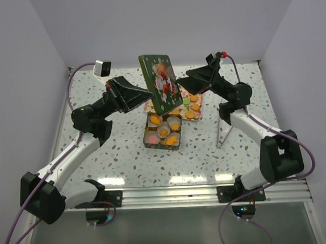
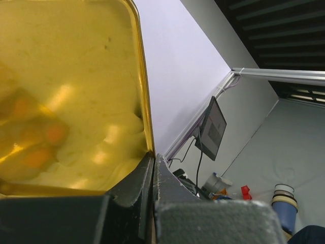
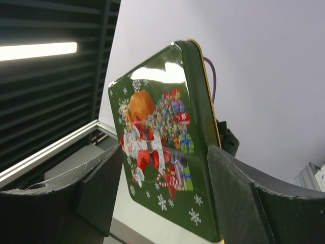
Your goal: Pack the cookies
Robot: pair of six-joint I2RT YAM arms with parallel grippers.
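A green Christmas tin lid [image 1: 160, 83] is held upright above the open tin [image 1: 163, 141]. My left gripper [image 1: 147, 95] is shut on the lid's rim; the left wrist view shows its gold inside [image 2: 71, 101] pinched at the jaws [image 2: 154, 156]. My right gripper [image 1: 186, 81] is open, its fingers on either side of the lid [image 3: 152, 117] in the right wrist view [image 3: 163, 157]. Orange cookies [image 1: 163, 132] and a pink one [image 1: 151, 138] sit in paper cups in the tin. More orange cookies [image 1: 190, 114] lie on a patterned tray [image 1: 199, 101] behind it.
Thin metal tongs lie flat on the speckled table right of the tin. White walls enclose the table on the left, back and right. An aluminium rail [image 1: 171, 194] runs along the near edge.
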